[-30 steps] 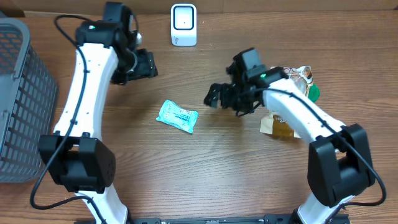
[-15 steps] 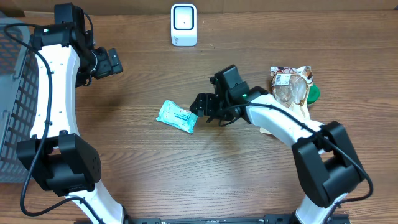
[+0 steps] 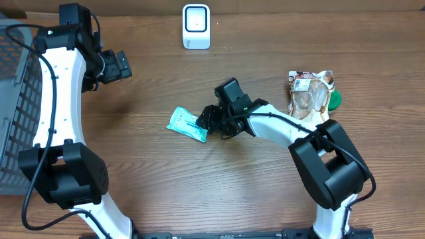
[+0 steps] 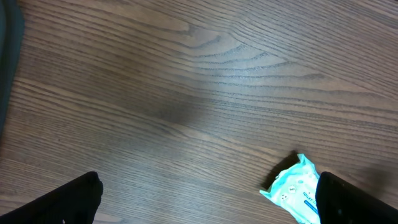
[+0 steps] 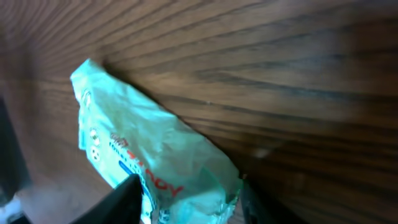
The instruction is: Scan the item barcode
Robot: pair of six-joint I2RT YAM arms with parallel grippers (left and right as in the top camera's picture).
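A teal wipes packet (image 3: 186, 123) lies flat on the wooden table, left of centre. My right gripper (image 3: 207, 122) is low over the packet's right end. In the right wrist view that end of the packet (image 5: 143, 149) fills the gap between the dark fingers (image 5: 121, 202), which are still closing, so the right gripper (image 5: 186, 202) is not yet shut on it. My left gripper (image 3: 123, 66) hangs open at the far left with nothing in it. In the left wrist view the left gripper (image 4: 208, 190) is spread wide, and the packet (image 4: 293, 190) shows by its right finger. The white barcode scanner (image 3: 196, 26) stands at the back.
A grey mesh basket (image 3: 14, 99) stands at the left edge. Several other packaged goods (image 3: 307, 93), one with a green part (image 3: 336, 99), lie in a pile at the right behind my right arm.
My right gripper has moved left onto the packet's end and narrowed around it. My left arm swung left to beside the basket and has held still since, its jaws wide.
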